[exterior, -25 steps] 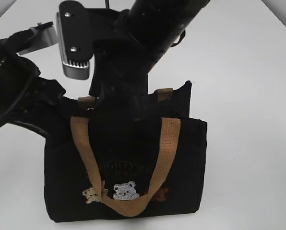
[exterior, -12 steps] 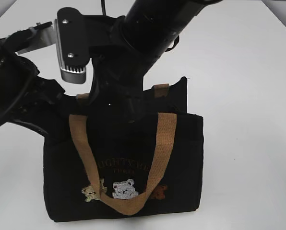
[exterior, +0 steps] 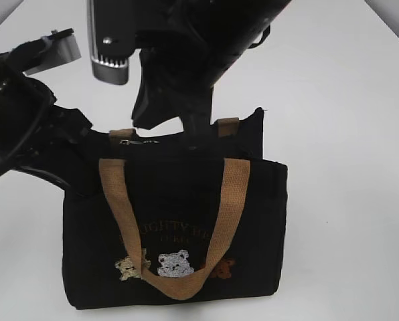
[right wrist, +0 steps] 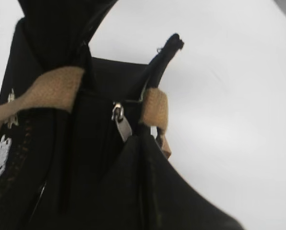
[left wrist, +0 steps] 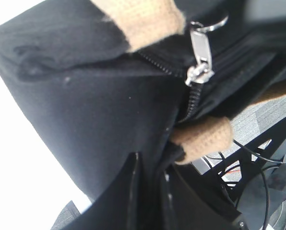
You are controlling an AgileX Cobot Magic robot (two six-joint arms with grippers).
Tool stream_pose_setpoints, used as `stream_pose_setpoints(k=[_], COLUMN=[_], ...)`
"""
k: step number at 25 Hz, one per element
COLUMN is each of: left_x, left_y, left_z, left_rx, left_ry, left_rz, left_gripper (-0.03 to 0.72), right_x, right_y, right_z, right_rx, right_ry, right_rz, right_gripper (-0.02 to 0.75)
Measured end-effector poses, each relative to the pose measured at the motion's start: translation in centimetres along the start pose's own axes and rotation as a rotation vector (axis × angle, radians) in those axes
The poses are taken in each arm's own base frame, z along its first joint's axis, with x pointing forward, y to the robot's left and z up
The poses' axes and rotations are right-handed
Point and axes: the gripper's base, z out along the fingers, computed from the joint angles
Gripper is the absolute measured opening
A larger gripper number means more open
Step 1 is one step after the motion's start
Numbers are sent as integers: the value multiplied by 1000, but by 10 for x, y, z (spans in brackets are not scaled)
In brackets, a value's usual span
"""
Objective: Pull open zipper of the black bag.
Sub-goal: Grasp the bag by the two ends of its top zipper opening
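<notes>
The black bag (exterior: 179,200) stands upright on the white table, with tan handles (exterior: 229,200) and small bear patches (exterior: 174,264) on its front. Its zipper (left wrist: 157,64) runs along the top and looks closed. The silver pull (exterior: 123,142) sits by the left strap tab. My left gripper (left wrist: 150,160) is shut on the fabric of the bag's left end. My right gripper (right wrist: 140,139) comes down from above and is shut above the bag's top edge, clear of the pull (right wrist: 122,123). The left wrist view shows the pull (left wrist: 200,48) standing up from its slider.
The right arm (exterior: 193,60), with a silver-grey block (exterior: 109,40), hangs over the bag's top. The left arm (exterior: 19,120) fills the left side. The white table (exterior: 347,134) surrounds the bag. The left wrist view shows cables and a frame (left wrist: 248,163) behind.
The right gripper has shut and risen clear of the pull. The right arm has lifted off the bag's top, uncovering the pull and some zip line. The left arm and bag stayed put.
</notes>
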Motion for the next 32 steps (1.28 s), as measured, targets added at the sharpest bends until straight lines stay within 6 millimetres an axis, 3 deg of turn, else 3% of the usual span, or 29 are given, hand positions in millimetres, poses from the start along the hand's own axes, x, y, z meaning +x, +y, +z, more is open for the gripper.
stream_pose_setpoints(k=[5,12,16,19,23,32], left_x=[0,0,0,0,0,1], left_y=[0,0,0,0,0,0], left_z=[0,0,0,0,0,0], left_rx=[1,1,2,2,2,6], left_ry=[-1,-1,-1,-1,-1,11], left_rz=[-1,-1,-1,-1,-1,-2], left_gripper=[36,36,36,36,36,36], right_x=[6,6,2,0,3,15], right_y=[5,9,9,8,3,6], right_z=[-23,-27,-21,-17,-8,13], right_rx=[-45,-80,-100,-108,-68,-142], right_ry=[59,55,2,-20,-22,52], right_rz=[52,119,257,320,318,294], right_gripper=[-1,-1,8,87,139,164])
